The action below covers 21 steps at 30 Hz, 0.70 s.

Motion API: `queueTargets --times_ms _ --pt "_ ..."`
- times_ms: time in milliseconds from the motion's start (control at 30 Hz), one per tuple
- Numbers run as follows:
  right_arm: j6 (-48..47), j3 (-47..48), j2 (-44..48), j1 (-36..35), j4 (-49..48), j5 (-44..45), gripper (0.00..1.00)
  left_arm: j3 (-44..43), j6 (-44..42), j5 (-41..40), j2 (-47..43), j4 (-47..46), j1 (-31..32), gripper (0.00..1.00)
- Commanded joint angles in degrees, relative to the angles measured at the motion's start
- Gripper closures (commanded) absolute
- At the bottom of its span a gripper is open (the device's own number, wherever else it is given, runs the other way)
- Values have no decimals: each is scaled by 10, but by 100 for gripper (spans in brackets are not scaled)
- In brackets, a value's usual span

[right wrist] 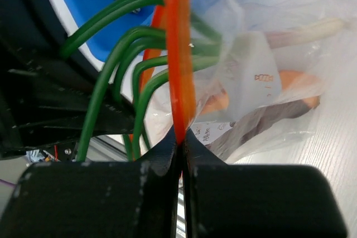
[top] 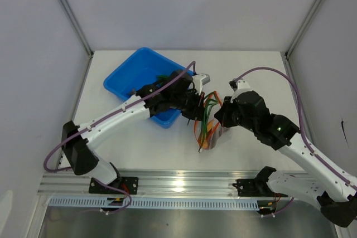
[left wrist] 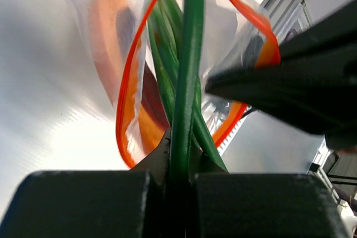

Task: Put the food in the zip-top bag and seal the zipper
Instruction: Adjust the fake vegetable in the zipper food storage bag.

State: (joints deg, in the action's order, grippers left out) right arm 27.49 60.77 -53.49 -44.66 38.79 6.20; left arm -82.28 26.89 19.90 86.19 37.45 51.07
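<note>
L gripper (left wrist: 179,163) pinching long green onion stalks (left wrist: 187,71), axis pointing into crinkly clear plastic bag (left wrist: 231,26), mid-frame; R gripper (right wrist: 181,143) clamped on orange-red zipper strip (right wrist: 178,54), mouth agape.

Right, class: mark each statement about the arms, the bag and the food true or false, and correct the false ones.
1. The left pincer grips the green onion. True.
2. The right pincer is open and empty. False: it is shut on the zipper.
3. The orange slice is inside the zip-top bag. True.
4. The bag lies in the blue tray. False: it sits on the table, outside the tray.
5. The zipper is sealed. False: the mouth gapes, with stalks passing through it.
</note>
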Motion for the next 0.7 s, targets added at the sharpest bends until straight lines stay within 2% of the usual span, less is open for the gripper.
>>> queueTargets --times_ms 0,333,500,667 --pt "-15 16 2 -7 -22 -14 100 -45 2 15 35 21 -1 99" --pt "6 50 -15 -3 -25 81 100 20 17 15 34 10 32 99" --pt "9 61 -26 -1 -37 56 100 12 20 -17 47 14 32 99" --pt "31 56 -30 2 -63 14 100 -68 32 -24 122 48 36 99"
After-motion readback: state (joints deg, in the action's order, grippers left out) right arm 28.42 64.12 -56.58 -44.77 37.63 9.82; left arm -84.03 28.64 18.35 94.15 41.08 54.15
